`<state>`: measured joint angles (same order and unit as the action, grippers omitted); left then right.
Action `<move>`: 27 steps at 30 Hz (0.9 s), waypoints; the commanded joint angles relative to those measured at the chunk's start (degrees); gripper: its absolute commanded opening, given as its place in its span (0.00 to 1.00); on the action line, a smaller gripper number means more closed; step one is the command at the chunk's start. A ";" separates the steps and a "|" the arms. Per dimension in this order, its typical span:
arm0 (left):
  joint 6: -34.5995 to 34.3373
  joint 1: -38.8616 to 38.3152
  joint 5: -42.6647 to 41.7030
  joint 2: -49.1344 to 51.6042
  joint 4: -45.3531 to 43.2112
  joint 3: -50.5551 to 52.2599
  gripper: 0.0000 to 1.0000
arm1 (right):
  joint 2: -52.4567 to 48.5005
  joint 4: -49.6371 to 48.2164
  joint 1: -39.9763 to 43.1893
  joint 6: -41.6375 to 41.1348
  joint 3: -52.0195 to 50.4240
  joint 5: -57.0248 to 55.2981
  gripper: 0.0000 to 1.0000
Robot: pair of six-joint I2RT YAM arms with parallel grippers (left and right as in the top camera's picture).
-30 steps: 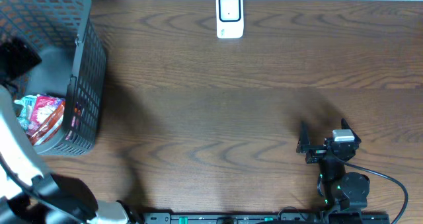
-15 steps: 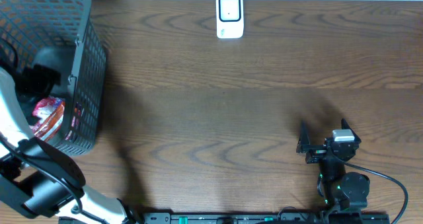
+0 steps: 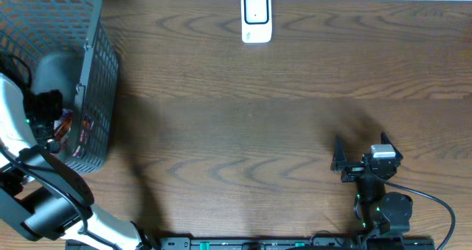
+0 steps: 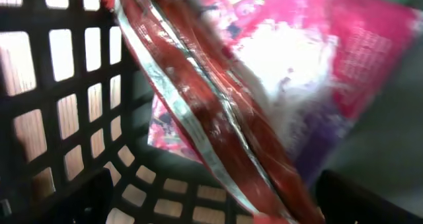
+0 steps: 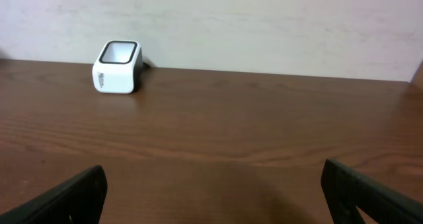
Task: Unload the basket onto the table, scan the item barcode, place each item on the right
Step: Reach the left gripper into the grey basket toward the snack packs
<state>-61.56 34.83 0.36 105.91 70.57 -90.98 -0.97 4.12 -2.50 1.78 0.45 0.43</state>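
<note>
The items are snack packets in the black mesh basket at the table's left end. In the left wrist view a red packet with a silver seam lies slanted over a pink and white packet. My left gripper is open inside the basket, its dark fingers on either side of the red packet's lower end and close above it. From overhead only a sliver of red packet shows beside the left wrist. The white scanner stands at the far edge. My right gripper is open and empty near the front right.
Basket walls close in to the left of the left gripper. The right wrist view shows bare brown table up to the scanner and a pale wall behind it.
The left arm has swung forward and down into the basket, covering most of the packets. Both grippers stay open. The right arm has not moved.
</note>
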 commanded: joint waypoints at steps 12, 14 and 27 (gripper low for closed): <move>1.73 -0.09 5.66 1.36 -10.34 6.08 0.74 | 0.31 0.20 -0.26 0.22 -0.13 -0.07 0.99; 1.75 -0.09 5.73 1.38 -10.27 6.16 0.74 | 0.31 0.20 -0.26 0.22 -0.13 -0.07 0.99; 3.19 -1.92 5.70 0.68 -19.23 16.11 0.27 | 0.31 0.17 -0.26 0.22 -0.13 -0.07 0.99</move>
<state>-59.94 32.56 6.44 105.54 52.01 -76.05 -0.97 4.12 -2.50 1.78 0.45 0.43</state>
